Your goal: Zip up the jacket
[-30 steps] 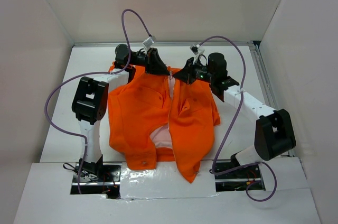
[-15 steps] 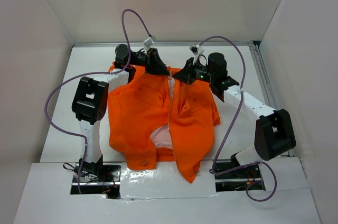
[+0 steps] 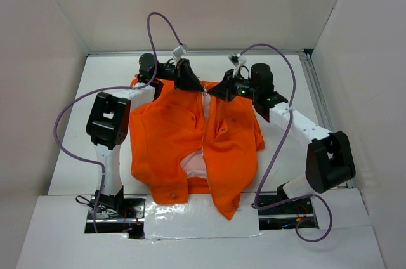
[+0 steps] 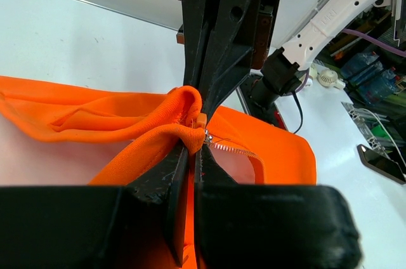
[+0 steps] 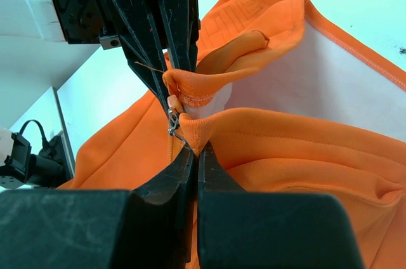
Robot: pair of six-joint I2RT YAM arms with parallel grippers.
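Here's the jacket [image 3: 190, 136], spread mid-desk [image 3: 76, 155], hem toward the far edge, collar toward the near one. Both arms work at the hem end. The left gripper [image 4: 193, 145] is pinched tight on a fold of orange cloth right beside the zipper teeth [image 4: 236, 149]. The right gripper [image 5: 193, 148] is clamped on the opposite front edge, just under the metal slider [image 5: 172, 120]. Pale lining [image 3: 193, 164] shows where the fronts gape near the collar. This fabric looks light, soft and floppy and will likely bunch, so I'd grip close to the zipper tape and keep it taut. No containers in view.
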